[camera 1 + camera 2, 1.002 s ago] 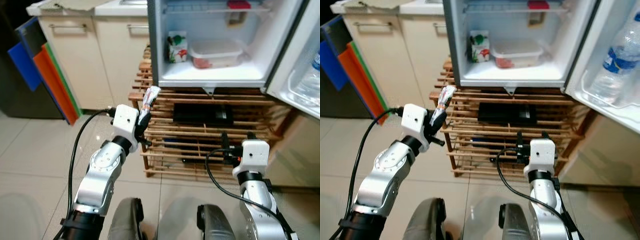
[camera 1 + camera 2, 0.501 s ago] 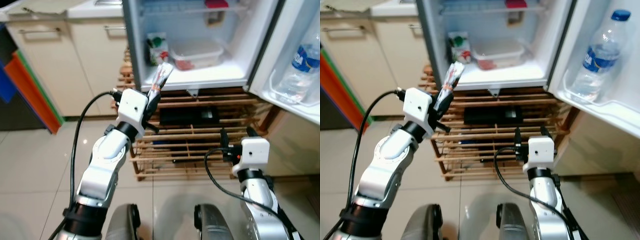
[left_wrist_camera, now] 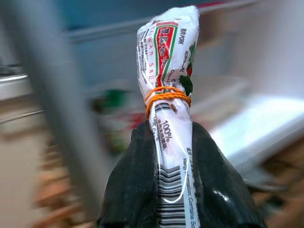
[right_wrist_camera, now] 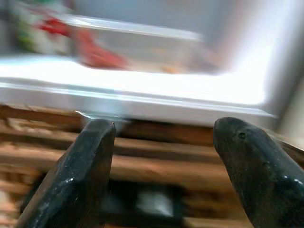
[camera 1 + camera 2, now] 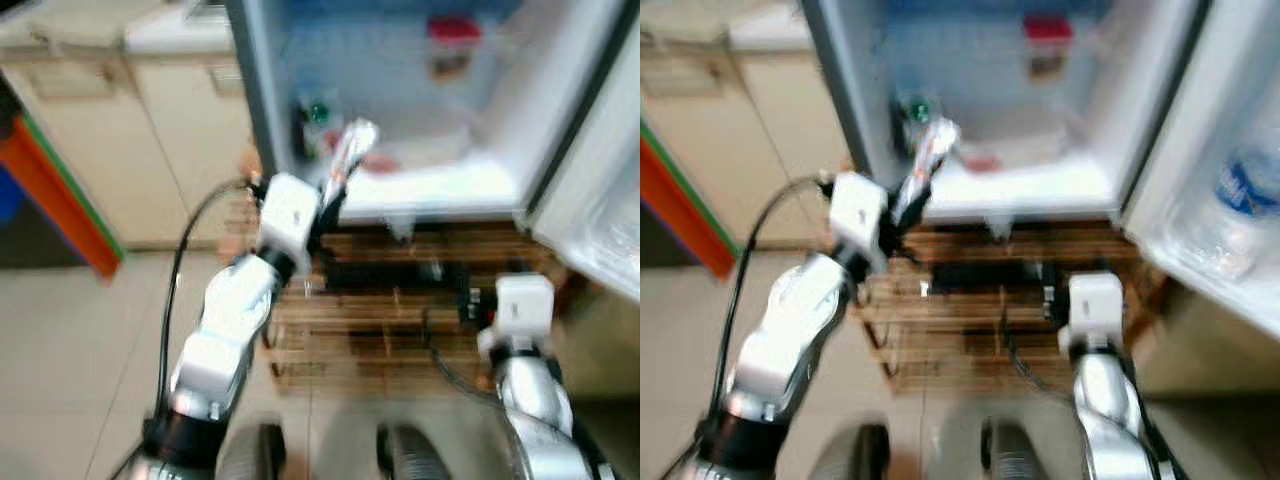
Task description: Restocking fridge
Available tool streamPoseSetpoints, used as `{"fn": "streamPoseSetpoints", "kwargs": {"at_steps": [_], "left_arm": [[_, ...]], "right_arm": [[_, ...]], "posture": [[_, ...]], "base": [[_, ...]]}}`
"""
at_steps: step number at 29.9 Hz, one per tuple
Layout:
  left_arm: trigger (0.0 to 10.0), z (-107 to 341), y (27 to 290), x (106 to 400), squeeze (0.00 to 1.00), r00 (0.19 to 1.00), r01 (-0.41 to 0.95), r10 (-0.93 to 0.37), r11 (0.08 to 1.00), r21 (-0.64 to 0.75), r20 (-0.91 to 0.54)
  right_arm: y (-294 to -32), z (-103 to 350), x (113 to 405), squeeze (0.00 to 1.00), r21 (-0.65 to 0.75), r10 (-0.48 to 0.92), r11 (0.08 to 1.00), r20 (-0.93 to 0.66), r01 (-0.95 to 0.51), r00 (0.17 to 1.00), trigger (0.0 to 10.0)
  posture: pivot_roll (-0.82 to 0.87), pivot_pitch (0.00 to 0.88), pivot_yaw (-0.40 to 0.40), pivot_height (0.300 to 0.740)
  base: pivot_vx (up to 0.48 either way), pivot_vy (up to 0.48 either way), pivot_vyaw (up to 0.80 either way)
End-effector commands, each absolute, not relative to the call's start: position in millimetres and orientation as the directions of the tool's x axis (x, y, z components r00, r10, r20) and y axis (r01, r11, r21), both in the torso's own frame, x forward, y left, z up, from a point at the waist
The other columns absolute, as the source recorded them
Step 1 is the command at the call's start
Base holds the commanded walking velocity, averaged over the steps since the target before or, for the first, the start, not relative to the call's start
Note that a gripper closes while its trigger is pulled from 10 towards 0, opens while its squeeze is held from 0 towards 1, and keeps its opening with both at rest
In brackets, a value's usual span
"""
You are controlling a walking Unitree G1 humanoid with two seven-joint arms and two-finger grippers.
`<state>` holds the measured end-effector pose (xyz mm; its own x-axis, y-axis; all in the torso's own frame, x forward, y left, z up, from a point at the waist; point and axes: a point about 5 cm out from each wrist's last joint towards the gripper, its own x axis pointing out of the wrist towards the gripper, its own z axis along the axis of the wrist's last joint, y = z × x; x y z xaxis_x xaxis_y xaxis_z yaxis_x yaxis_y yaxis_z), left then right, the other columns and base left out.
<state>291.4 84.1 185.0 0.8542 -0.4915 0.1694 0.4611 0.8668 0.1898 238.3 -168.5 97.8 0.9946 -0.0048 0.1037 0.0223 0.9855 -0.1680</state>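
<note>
I'm looking at a blurred kitchen with pale floor tiles (image 5: 60,340), cream cabinets (image 5: 130,150) on the left and orange and blue boards (image 5: 50,190) leaning beside them. Ahead stands an open fridge (image 5: 420,120) on a slatted wooden rack (image 5: 390,300), its door (image 5: 1230,170) swung out to the right with a water bottle (image 5: 1240,215) in the door shelf. My left gripper (image 3: 173,166) is raised in front of the fridge's lower left corner, its fingers clamped on a sausage packet (image 3: 167,95) bound with an orange rubber band (image 3: 167,97); the packet lies about level, pointing forward, its tip at the level of the fridge floor. Inside I can make out a green and red carton (image 5: 318,115), a clear tub (image 4: 142,45) and something red (image 5: 452,30) higher up. My right gripper (image 4: 161,161) sits low before the rack, fingers apart, holding nothing.
</note>
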Motion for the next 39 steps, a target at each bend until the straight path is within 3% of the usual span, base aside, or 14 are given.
{"fn": "streamPoseSetpoints", "kwargs": {"at_steps": [1, 12, 18, 20, 29, 37, 38, 39], "left_arm": [[10.0, 191.8, 83.1, 293.5, 0.0, 0.848, 0.463, -0.499, 0.862, 0.207, 0.181], [10.0, 217.3, 51.6, 339.8, 0.0, 0.788, 0.554, -0.601, 0.786, 0.274, 0.133], [10.0, 237.2, 31.1, 357.6, 0.0, 0.742, 0.592, -0.655, 0.739, 0.323, 0.139], [10.0, 245.5, 21.9, 369.5, 0.0, 0.723, 0.612, -0.678, 0.717, 0.334, 0.131], [10.0, 253.7, 25.9, 395.4, 0.0, 0.761, 0.585, -0.642, 0.74, 0.33, 0.09], [10.0, 281.5, 34.0, 406.7, 0.0, 0.778, 0.529, -0.619, 0.737, 0.421, 0.106], [10.0, 288.4, 37.9, 409.0, 0.19, 0.788, 0.512, -0.604, 0.748, 0.423, 0.116], [10.0, 293.2, 40.6, 410.6, 0.19, 0.795, 0.499, -0.594, 0.756, 0.423, 0.123]], "right_arm": [[-163.0, 98.3, 238.0, 0.0, -0.159, 0.023, 0.987, 0.103, -0.006, 0.994, 10.0], [-157.6, 101.0, 230.9, 0.0, -0.145, 0.056, 0.989, 0.101, -0.041, 0.993, 10.0], [-156.0, 100.7, 204.6, 0.0, -0.116, 0.081, 0.991, 0.065, -0.073, 0.995, 10.0], [-161.2, 99.1, 178.8, 0.0, -0.114, 0.081, 0.99, 0.022, -0.078, 0.996, 10.0], [-178.3, 105.8, 133.7, 0.0, -0.137, 0.016, 0.99, -0.066, -0.025, 0.998, 10.0], [-184.9, 102.3, 96.5, 0.0, -0.142, -0.022, 0.99, -0.171, -0.002, 0.985, 10.0], [-183.8, 101.0, 93.6, 0.0, -0.138, -0.023, 0.99, -0.185, -0.002, 0.982, 10.0], [-182.9, 100.6, 91.4, 0.0, -0.135, -0.024, 0.991, -0.196, -0.003, 0.98, 10.0]], "posture": [[-0.1, 0.0, 0.058, 0.622], [-0.13, 0.006, 0.076, 0.622], [-0.19, 0.065, 0.095, 0.622], [-0.26, 0.123, 0.101, 0.622], [-0.36, 0.207, 0.085, 0.622], [-0.38, 0.265, 0.08, 0.622], [-0.38, 0.268, 0.078, 0.622], [-0.38, 0.268, 0.076, 0.622]], "base": [[0.0, 0.0, 0.0], [0.0, 0.0, 0.0], [0.0, 0.0, 0.0], [0.0, 0.0, 0.0], [0.0, 0.0, 0.0], [0.0, 0.0, 0.0], [0.0, 0.0, 0.0], [0.0, 0.0, 0.0]]}}
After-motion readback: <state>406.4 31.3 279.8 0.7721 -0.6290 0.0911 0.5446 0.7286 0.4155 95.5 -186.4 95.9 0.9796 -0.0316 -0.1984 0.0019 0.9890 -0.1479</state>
